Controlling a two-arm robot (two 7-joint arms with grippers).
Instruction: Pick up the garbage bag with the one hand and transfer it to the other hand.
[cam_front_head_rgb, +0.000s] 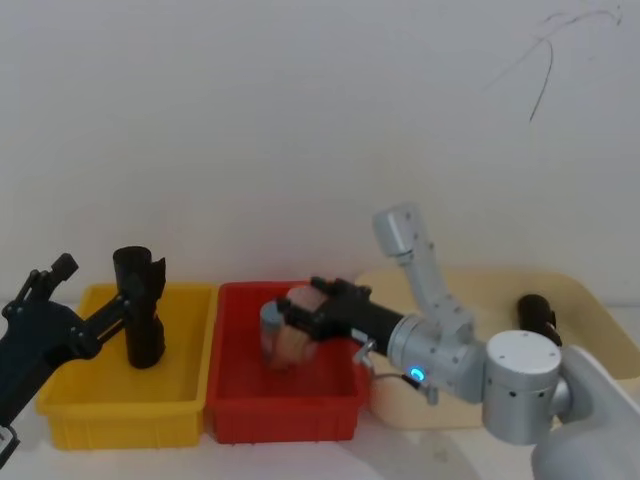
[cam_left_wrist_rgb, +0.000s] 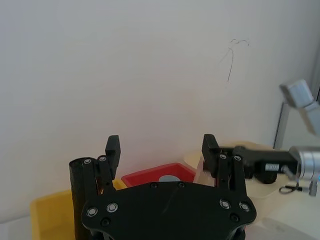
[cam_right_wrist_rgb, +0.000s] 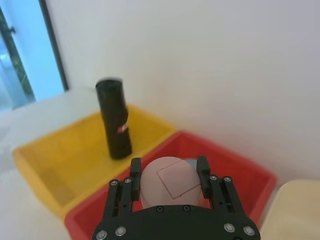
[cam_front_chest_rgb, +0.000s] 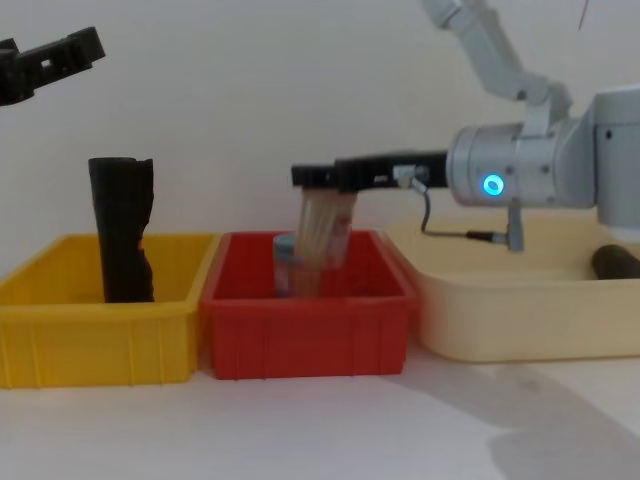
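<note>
Nearest, at the right: silver arm with a blue ring light (cam_front_chest_rgb: 492, 185), reaching in over the red bin (cam_front_head_rgb: 280, 420). At its end, the right gripper (cam_right_wrist_rgb: 168, 167), fingers closed narrow around a pale jar (cam_right_wrist_rgb: 167, 182). Holds that jar tilted above the bin floor, just beside a second, grey-lidded jar (cam_front_chest_rgb: 285, 247) down inside the same bin.

Side by side on the table, from left to right: yellow bin (cam_front_head_rgb: 120, 415), red bin, cream tray (cam_front_chest_rgb: 520, 320). In the tray, at its far right end, a dark roll (cam_front_head_rgb: 535, 315), well apart from both grippers.

Further left, the garbage bag (cam_front_head_rgb: 140, 310): stands upright in the yellow bin, near the bin's back wall, top rim crinkled, small red and white label facing the right wrist camera. Touched by neither gripper.

Above and to the left of the bag, the left gripper (cam_left_wrist_rgb: 160, 147): hangs raised, fingers spread wide with nothing between them, the bag's top just outside one finger in the left wrist view.

Behind everything, a plain white wall (cam_front_head_rgb: 300, 120) with a thin dark crack at upper right.
</note>
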